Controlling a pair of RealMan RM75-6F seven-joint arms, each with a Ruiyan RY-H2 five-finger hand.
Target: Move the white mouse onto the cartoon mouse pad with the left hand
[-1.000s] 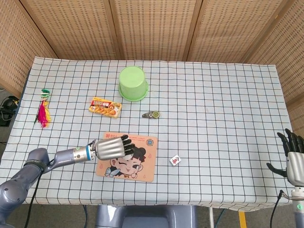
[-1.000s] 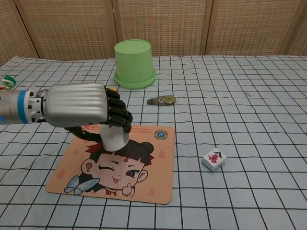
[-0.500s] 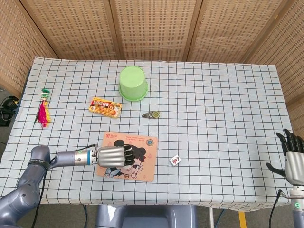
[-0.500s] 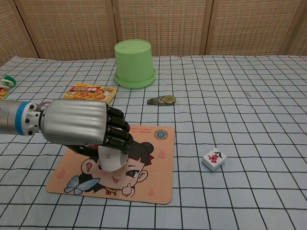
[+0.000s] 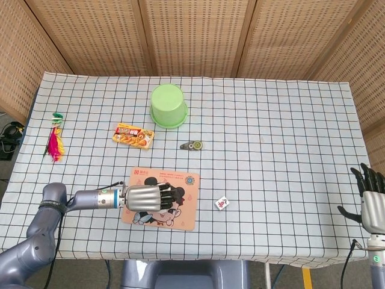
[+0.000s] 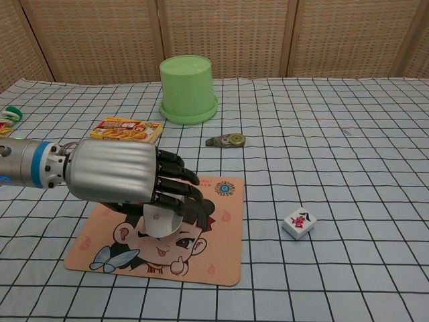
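Mouse (image 6: 161, 222) lies on pad (image 6: 214, 261), long axis unclear, mostly hidden under left robot hand (image 6: 124, 180), whose fingers spread over it.

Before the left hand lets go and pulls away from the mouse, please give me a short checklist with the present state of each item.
1. white mouse over the cartoon mouse pad: ok.
2. Mouse resting flat on the pad: cannot tell, the left hand covers it.
3. Fingers opened off the mouse: cannot tell.
4. Mahjong tile apart from the pad: ok.
5. Right hand far from the pad: ok.
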